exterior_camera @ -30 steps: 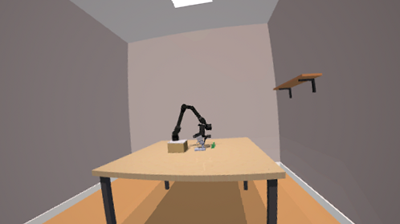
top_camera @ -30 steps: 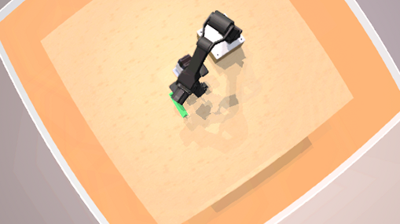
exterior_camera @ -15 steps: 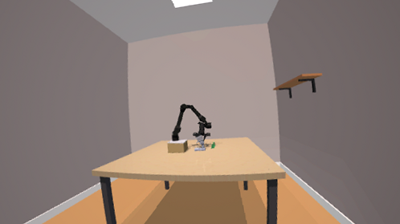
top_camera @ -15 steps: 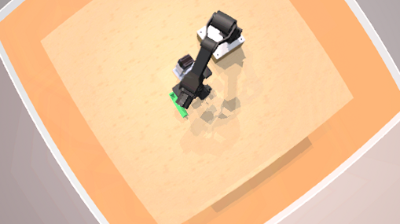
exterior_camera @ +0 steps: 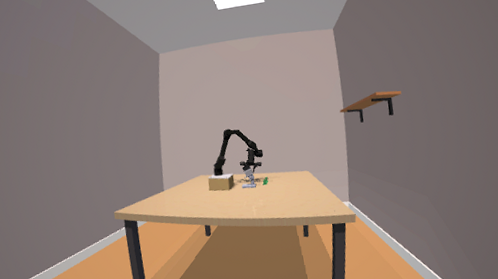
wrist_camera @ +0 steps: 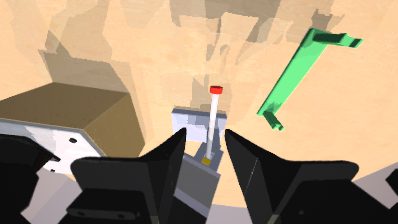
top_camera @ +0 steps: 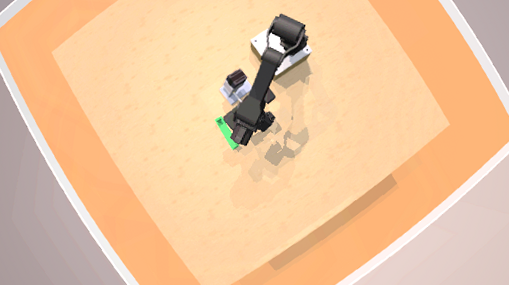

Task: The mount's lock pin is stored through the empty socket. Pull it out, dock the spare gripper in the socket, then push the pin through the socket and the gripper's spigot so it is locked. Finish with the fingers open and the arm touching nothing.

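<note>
From the wrist view, the tool (top_camera: 233, 118) (exterior_camera: 250, 166) (wrist_camera: 205, 131) has its fingers apart, holding nothing; the red-headed pin (wrist_camera: 212, 120) rests at the grey mount (top_camera: 228, 94) (exterior_camera: 250, 186) (wrist_camera: 178, 122) between them, presumably leaving room to close around it.
</note>
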{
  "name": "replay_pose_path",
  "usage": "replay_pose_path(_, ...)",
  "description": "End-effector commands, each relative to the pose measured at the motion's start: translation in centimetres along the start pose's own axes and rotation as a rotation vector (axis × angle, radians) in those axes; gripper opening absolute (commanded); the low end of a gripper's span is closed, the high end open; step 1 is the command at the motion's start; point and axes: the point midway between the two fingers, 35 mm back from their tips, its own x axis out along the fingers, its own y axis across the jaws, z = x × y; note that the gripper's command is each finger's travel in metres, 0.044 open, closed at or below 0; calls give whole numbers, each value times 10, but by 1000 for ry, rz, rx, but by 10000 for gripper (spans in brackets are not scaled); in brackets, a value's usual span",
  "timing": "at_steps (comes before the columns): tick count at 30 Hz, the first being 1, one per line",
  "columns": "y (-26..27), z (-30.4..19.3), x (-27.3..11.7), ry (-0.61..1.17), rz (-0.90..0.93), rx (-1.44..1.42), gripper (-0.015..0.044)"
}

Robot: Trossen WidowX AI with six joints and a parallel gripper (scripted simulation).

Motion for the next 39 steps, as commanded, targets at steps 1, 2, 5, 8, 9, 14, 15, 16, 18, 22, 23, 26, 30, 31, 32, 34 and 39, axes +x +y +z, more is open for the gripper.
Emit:
replay_pose_path(1,0,4,-10,-2,-1,1,200)
replay_pose_path(2,1,5,-12,-1,0,0,200)
replay_pose_path(5,2,8,-19,2,1,-4,200)
replay_pose_path(8,2,11,-26,4,2,-7,200)
replay_pose_path(9,3,12,-28,5,3,-8,200)
replay_pose_path(14,4,13,-31,10,4,-15,226)
replay_pose_path(15,4,13,-31,10,4,-15,253)
replay_pose_path(16,4,13,-31,10,4,-15,279)
replay_pose_path(18,4,13,-31,10,4,-15,331)
replay_pose_path(22,4,13,-31,10,4,-15,436)
replay_pose_path(23,4,13,-31,10,4,-15,440)
replay_pose_path(26,4,13,-31,10,4,-15,440)
replay_pose_path(30,4,13,-31,10,4,-15,440)
replay_pose_path(31,4,13,-31,10,4,-15,440)
replay_pose_path(32,4,13,-31,10,4,-15,440)
replay_pose_path(34,4,13,-31,10,4,-15,440)
replay_pose_path(39,4,13,-31,10,4,-15,440)
